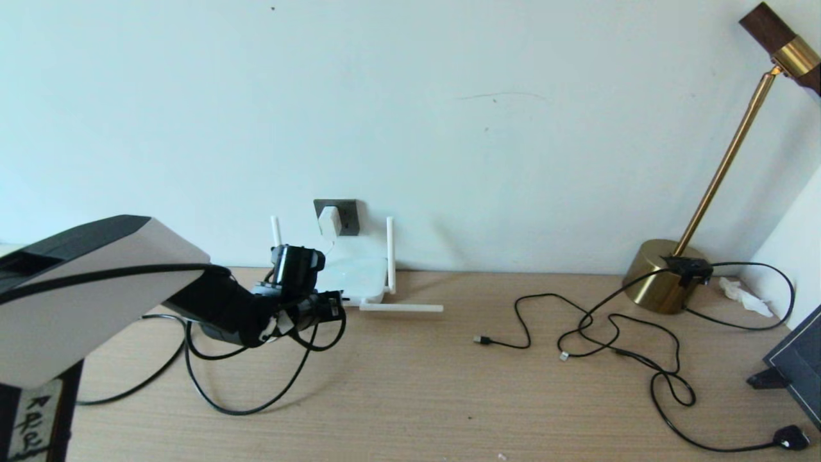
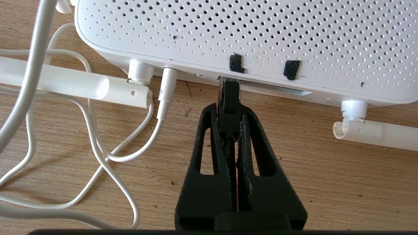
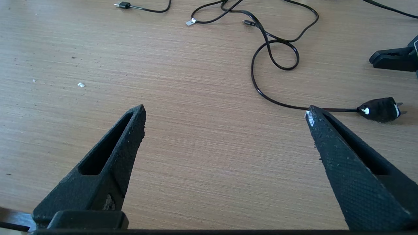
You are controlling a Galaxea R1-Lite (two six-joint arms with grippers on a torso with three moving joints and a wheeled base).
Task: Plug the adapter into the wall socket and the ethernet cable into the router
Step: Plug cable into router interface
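The white adapter (image 1: 330, 220) sits in the dark grey wall socket (image 1: 349, 214) on the wall behind the router (image 1: 356, 277). My left gripper (image 2: 229, 109) is shut on the black connector of the ethernet cable (image 2: 231, 94). The connector's tip is at a port in the router's (image 2: 248, 36) front edge. In the head view the left gripper (image 1: 332, 307) is at the router's near left corner, and the ethernet cable (image 1: 256, 403) loops back over the table. My right gripper (image 3: 225, 112) hangs open over bare table, holding nothing.
The adapter's thin white cord (image 2: 98, 147) lies in loops beside the router, plugged in left of the connector. Two antennas lie flat on the table. Thin black cables (image 1: 609, 333), a black plug (image 1: 790, 437), a brass lamp (image 1: 664, 279) and a dark stand (image 1: 792, 362) are at the right.
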